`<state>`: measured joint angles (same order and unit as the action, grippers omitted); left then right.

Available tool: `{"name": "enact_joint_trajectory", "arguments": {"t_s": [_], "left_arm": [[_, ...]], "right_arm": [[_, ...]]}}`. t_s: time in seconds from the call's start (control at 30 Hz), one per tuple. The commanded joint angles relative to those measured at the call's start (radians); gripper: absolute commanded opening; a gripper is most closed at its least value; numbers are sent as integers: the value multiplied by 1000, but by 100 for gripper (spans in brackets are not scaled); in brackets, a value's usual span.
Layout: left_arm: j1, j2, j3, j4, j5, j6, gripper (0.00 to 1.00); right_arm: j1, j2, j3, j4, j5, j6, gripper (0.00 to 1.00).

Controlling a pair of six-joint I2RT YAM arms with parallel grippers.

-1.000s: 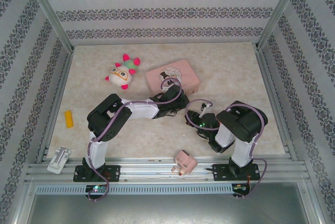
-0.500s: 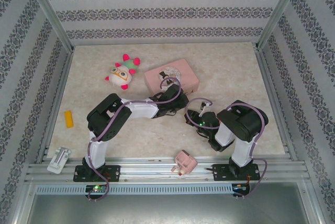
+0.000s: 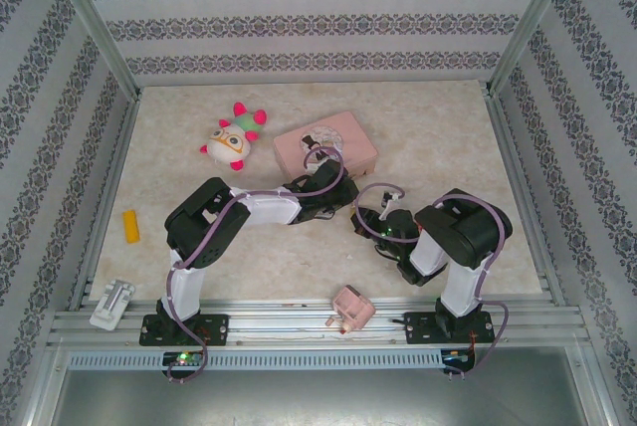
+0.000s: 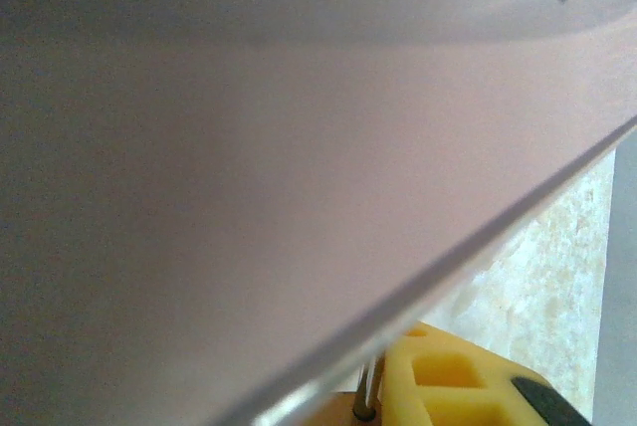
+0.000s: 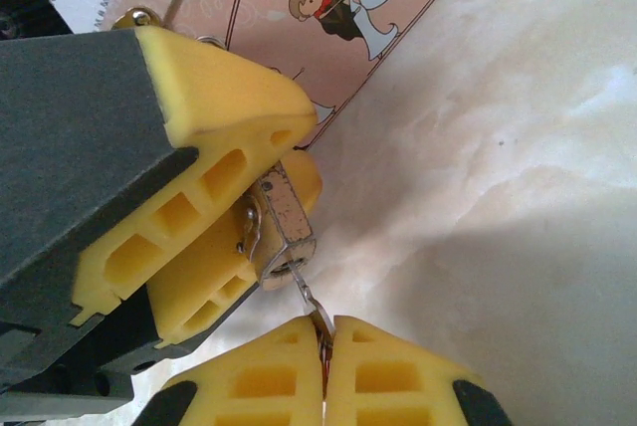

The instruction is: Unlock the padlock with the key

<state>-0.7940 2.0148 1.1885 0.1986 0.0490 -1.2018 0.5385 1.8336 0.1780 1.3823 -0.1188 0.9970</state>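
The small brass padlock sits clamped between the yellow fingers of my left gripper, keyhole end pointing down and out. My right gripper is shut on the thin grey key, and the key's tip is in the keyhole. In the top view the two grippers meet tip to tip, left gripper and right gripper, just in front of the pink tin. In the left wrist view, a thin silver shackle shows beside one yellow finger, close under the tin's blurred side.
The pink tin's illustrated lid lies right behind the padlock. A plush toy sits at the back left, a yellow block at the left. A white object and a pink plug block rest on the front rail.
The right wrist has shifted slightly toward the left gripper. Both grips look the same as before.
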Motion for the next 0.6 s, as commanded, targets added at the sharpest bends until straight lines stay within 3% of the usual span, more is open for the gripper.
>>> {"name": "enact_joint_trajectory", "arguments": {"t_s": [0.0, 0.57], "left_arm": [[6, -51, 14, 50, 23, -31, 11], [6, -48, 6, 72, 32, -42, 11]], "right_arm": [[-19, -26, 21, 2, -25, -21, 0], [-49, -68, -2, 3, -76, -66, 0]]}}
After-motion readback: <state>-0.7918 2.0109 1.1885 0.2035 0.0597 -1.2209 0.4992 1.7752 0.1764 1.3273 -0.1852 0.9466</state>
